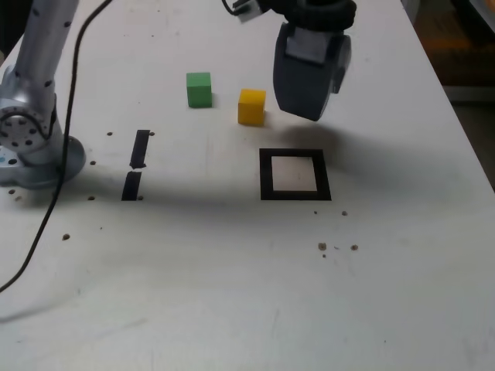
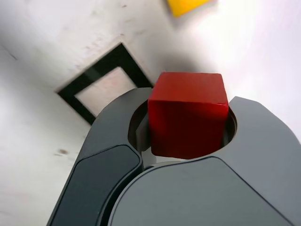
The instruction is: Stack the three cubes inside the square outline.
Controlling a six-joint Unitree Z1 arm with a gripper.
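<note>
White table (image 1: pixel 232 294), scuffed and speckled. Square outline (image 1: pixel 295 175) at frame centre in the exterior view, its white inside bare. Green cube (image 1: pixel 199 89) and yellow cube (image 1: pixel 251 106) lie above-left of it, apart. Gripper (image 1: pixel 309 97) hangs above the outline, jaws clamped on the red cube (image 2: pixel 188 113).

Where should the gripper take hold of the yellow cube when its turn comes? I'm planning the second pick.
Probably from straight above, jaws closing on two opposite vertical faces of the yellow cube. It sits flat and upright; the green cube stands apart from it, leaving room beside those faces.
</note>
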